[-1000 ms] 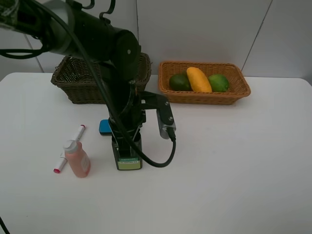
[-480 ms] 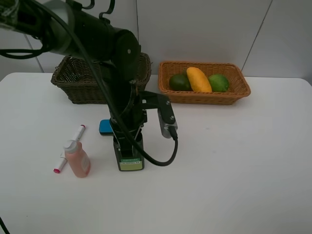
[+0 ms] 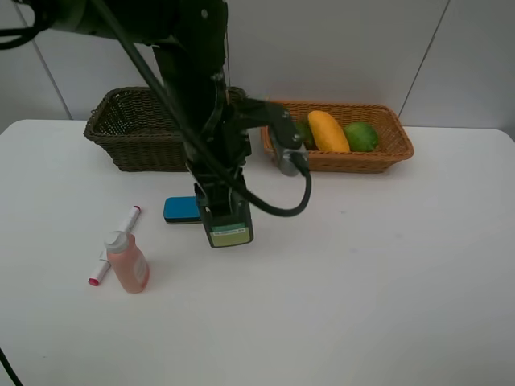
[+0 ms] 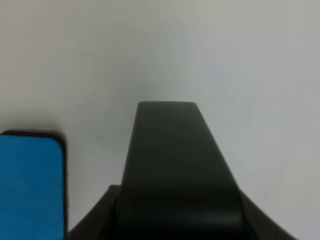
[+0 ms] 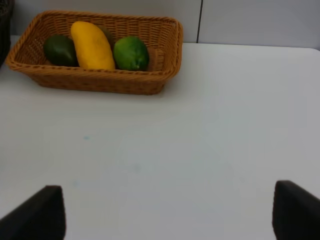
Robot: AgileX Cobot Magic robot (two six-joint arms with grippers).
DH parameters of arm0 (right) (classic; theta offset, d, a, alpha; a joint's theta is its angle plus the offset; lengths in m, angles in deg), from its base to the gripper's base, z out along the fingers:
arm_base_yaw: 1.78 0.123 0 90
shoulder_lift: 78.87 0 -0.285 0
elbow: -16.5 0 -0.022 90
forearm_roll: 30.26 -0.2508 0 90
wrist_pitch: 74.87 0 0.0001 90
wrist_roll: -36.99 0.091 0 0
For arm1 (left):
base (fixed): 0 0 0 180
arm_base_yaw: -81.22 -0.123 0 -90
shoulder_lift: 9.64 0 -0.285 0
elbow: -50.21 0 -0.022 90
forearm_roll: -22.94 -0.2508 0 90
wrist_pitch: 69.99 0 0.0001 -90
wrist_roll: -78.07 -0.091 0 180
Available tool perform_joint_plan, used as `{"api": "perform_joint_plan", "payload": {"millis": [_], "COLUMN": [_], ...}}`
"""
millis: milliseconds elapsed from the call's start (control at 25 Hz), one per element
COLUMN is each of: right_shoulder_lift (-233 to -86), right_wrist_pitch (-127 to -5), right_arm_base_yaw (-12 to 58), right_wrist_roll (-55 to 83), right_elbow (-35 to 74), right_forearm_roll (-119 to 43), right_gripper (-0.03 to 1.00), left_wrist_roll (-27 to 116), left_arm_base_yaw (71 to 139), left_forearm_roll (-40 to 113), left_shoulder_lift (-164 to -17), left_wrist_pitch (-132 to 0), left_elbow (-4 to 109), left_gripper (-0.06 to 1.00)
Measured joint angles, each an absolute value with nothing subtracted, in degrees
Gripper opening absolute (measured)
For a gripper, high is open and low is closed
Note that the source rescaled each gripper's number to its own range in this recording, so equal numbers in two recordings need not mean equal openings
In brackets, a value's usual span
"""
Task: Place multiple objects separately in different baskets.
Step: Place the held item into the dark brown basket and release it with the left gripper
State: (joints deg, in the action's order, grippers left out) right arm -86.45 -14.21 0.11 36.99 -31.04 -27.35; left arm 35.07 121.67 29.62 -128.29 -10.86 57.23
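Left end effector (image 3: 216, 207) grips the dark green box (image 3: 228, 231), apparently just above the desk (image 3: 386, 281), near the eraser (image 3: 179, 210). Carry it upright, clear the dark basket (image 3: 109, 122) rim, then release low. Right end effector (image 5: 170, 215) gapes wide, empty.

Lab-like robot test bench: bare white table (image 3: 386, 281), plain pale panelled wall (image 3: 338, 48), black robot arm (image 3: 189, 48).

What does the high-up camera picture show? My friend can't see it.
The left arm holds a dark green box over a white table, beside a blue eraser, pink bottle and marker. Behind sit a dark basket and an orange basket holding fruit.
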Motion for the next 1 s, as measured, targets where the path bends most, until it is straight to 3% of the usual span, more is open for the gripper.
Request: {"api": "perform_joint_plan", "payload": {"millis": [440,1000], "right_shoulder_lift": [-86.45,-86.45], "right_wrist_pitch": [-14.21,-14.21], "right_arm_base_yaw": [0.11,0.11], "right_wrist_roll": [36.99,36.99], "right_elbow": [-31.04,-31.04], "right_forearm_roll": [-27.35,-27.35], "right_gripper": [0.99,0.99], "left_wrist_roll": [35.64,35.64], "left_arm_base_yaw": [111.94,98.08], "left_forearm_roll": [25.43,20.77], "left_shoulder_lift": [-127.85,-128.5], "left_wrist_pitch": [-5.49,-25.6], "left_elbow": [73.11,73.96], "left_gripper": [0.39,0.39]}}
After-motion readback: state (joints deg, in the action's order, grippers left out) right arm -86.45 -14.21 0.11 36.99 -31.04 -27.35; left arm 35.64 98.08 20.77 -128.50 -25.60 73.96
